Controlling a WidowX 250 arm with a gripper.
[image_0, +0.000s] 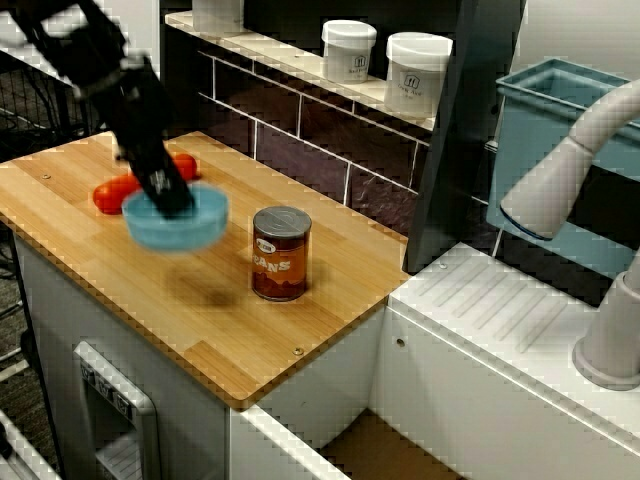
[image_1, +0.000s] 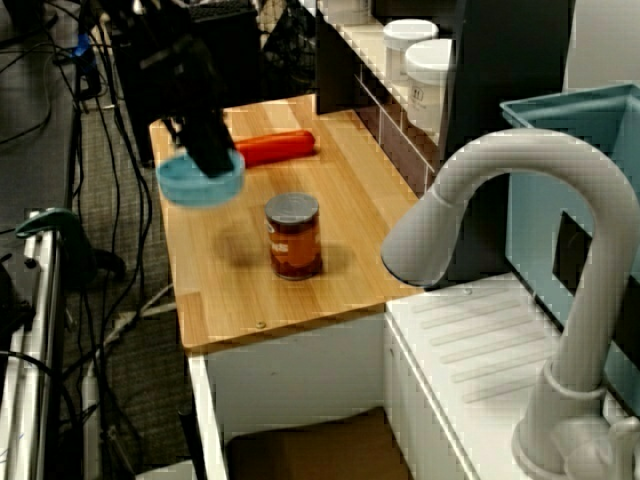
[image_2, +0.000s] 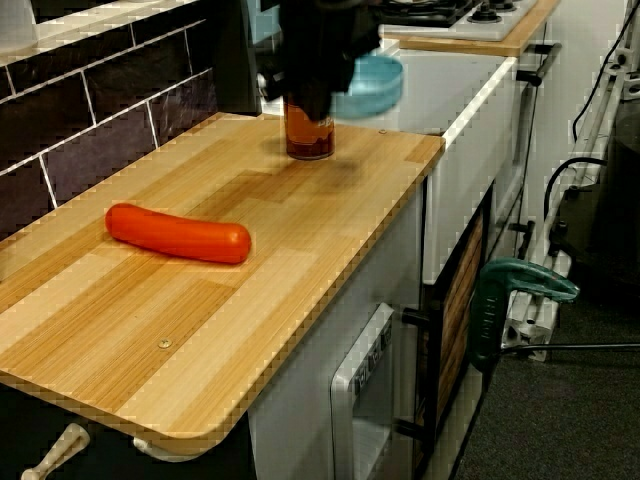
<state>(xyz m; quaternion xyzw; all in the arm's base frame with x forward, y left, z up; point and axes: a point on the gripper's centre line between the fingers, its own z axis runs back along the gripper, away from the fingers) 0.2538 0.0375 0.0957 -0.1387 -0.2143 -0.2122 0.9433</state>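
Seen from the high view at the counter's front, a red sausage (image_0: 110, 194) lies toward the left end of a wooden counter (image_0: 100, 260). Just right of it, a black gripper (image_0: 165, 190) reaches down into a blue bowl (image_0: 190, 225). Its fingers are clamped on the bowl's rim, though motion blur hides the exact grip. The bowl hangs in the air above the counter, between the sausage and a can, and its shadow falls on the wood below. The low view along the counter shows the bowl (image_2: 368, 85) level with the can's top.

The can (image_0: 281, 253), brown-labelled, stands upright near the counter's right end, apart from the bowl. Behind it, two white jars (image_0: 349, 50) sit on a wall shelf. At far right are a pale faucet (image_0: 570, 170) and a blue bin (image_0: 540, 110).
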